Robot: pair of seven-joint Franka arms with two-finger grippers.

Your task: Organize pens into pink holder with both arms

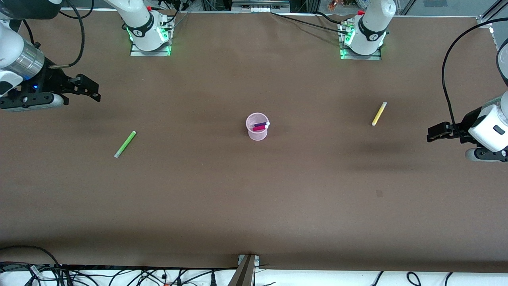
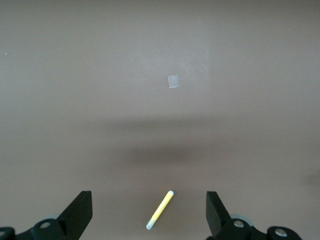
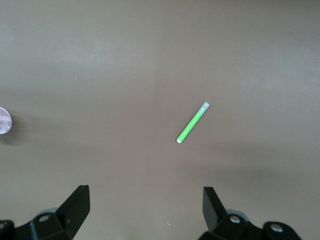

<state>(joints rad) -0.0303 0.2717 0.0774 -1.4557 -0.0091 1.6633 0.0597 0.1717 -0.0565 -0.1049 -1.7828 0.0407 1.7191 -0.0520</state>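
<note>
The pink holder (image 1: 257,126) stands upright at the table's middle with a dark purple pen (image 1: 260,124) and a magenta pen (image 1: 260,128) leaning inside it. A lime green pen (image 1: 125,144) lies flat toward the right arm's end; it also shows in the right wrist view as the green pen (image 3: 193,123), with the holder's rim (image 3: 4,121) at that view's edge. A yellow pen (image 1: 379,113) lies toward the left arm's end, seen as the yellow pen (image 2: 160,210) below the left gripper (image 2: 149,210). The left gripper (image 1: 436,132) and right gripper (image 1: 90,88) hang open and empty, high over the table's ends.
A small pale patch (image 1: 379,193) marks the brown table cover (image 1: 254,206) nearer the front camera than the yellow pen. Cables (image 1: 119,276) and a bracket (image 1: 247,268) lie along the table's near edge. The two arm bases (image 1: 150,37) (image 1: 362,41) stand at the table's edge farthest from the front camera.
</note>
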